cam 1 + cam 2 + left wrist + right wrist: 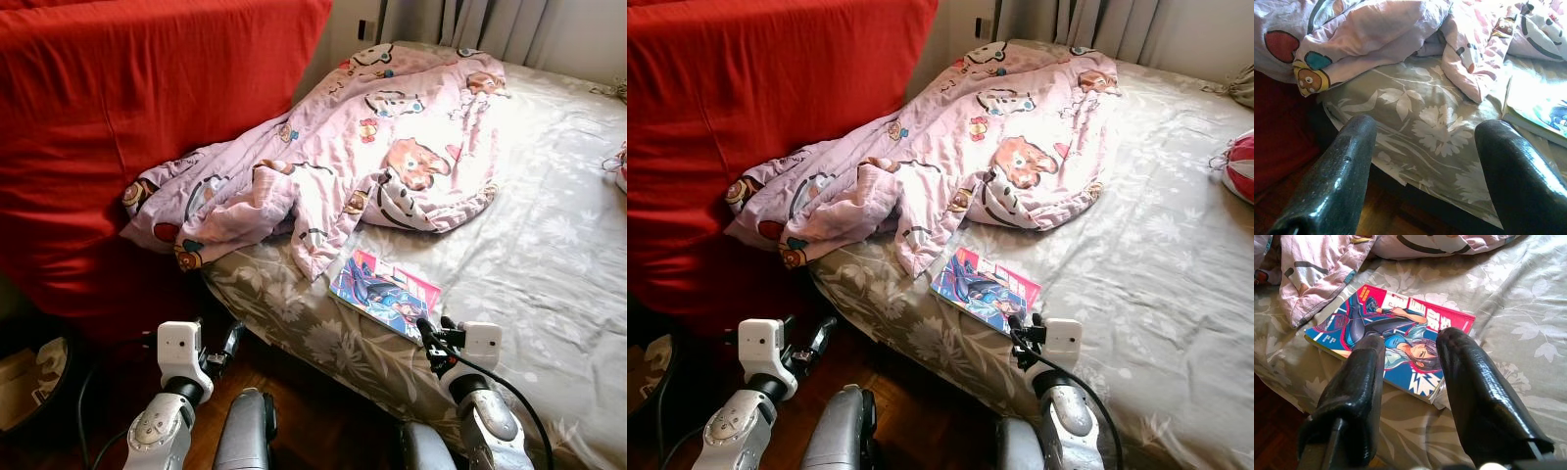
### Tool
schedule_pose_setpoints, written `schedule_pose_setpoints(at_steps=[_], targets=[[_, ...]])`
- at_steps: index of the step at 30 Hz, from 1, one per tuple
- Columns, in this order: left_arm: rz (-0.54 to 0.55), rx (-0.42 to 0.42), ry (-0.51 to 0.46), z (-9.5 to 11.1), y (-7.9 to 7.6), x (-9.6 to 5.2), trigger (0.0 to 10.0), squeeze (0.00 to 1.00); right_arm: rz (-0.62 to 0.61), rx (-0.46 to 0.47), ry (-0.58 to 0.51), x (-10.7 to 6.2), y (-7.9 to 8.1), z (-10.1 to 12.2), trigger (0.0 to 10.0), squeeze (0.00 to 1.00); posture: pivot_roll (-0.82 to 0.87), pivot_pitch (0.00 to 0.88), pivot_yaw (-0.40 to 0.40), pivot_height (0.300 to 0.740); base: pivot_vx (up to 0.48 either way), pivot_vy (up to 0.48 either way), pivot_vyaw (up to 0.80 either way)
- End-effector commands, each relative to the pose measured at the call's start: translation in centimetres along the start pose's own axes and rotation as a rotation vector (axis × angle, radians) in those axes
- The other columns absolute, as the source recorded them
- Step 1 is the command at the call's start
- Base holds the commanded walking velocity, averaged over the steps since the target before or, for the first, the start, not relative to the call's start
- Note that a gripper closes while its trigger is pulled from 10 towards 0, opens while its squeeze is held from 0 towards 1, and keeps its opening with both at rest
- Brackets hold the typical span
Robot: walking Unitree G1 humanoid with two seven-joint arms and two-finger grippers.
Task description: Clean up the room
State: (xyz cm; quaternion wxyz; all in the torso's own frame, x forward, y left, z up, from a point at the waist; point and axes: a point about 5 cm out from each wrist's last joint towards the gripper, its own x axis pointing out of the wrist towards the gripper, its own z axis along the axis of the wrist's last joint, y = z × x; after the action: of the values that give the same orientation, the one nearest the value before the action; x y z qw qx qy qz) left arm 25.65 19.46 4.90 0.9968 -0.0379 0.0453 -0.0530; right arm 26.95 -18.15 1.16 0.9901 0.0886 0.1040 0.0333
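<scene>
I am looking down at a bed covered in a grey-green floral sheet, which is taking up the right and centre of the head views. A pink cartoon-print blanket is lying crumpled across the upper middle of the frame, its lower edge spilling over the bed's near corner. A big object draped in red cloth is filling the upper left, standing at the side of the bed. A comic book with a bright blue and red cover is lying flat on the sheet, lower centre, just below the blanket's hanging fold and near the mattress edge.

I am holding the right gripper just over the near end of the comic book, its fingers standing apart with nothing between them. The left gripper is hovering at the lower left, over the dark wooden floor beside the bed corner, its fingers spread wide and empty.
</scene>
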Motion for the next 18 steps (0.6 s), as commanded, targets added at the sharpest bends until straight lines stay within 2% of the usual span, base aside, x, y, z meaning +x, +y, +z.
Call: schedule_pose_setpoints(at_steps=[1, 3, 7, 18], targets=[[0.010, -0.003, 0.005, 0.08, 0.38, -0.06, 10.0, 0.00, 0.007, -0.008, 0.011, -0.20, 0.11, -0.32, 10.0, 0.00, 0.10, 0.153, 0.000, 0.598, 0.000, 0.000, 0.00], [0.009, -0.003, 0.002, 0.20, 0.40, -0.06, 10.0, 0.00, 0.023, -0.020, 0.032, -0.13, 0.34, -0.48, 10.0, 0.00, 0.10, 0.158, 0.002, 0.593, 0.240, 0.000, 0.00], [0.008, -0.003, 0.002, 0.26, 0.46, -0.04, 10.0, 0.00, 0.013, -0.004, 0.006, -0.14, 0.27, -0.27, 10.0, 0.00, 0.10, 0.163, 0.005, 0.578, 0.241, 0.000, 0.00], [0.001, -0.002, 0.007, 0.20, 0.33, -0.06, 10.0, 0.00, 0.006, -0.005, -0.007, 0.00, 0.28, -0.05, 10.0, 0.00, 0.10, 0.170, 0.014, 0.578, 0.253, 0.000, 0.00]])
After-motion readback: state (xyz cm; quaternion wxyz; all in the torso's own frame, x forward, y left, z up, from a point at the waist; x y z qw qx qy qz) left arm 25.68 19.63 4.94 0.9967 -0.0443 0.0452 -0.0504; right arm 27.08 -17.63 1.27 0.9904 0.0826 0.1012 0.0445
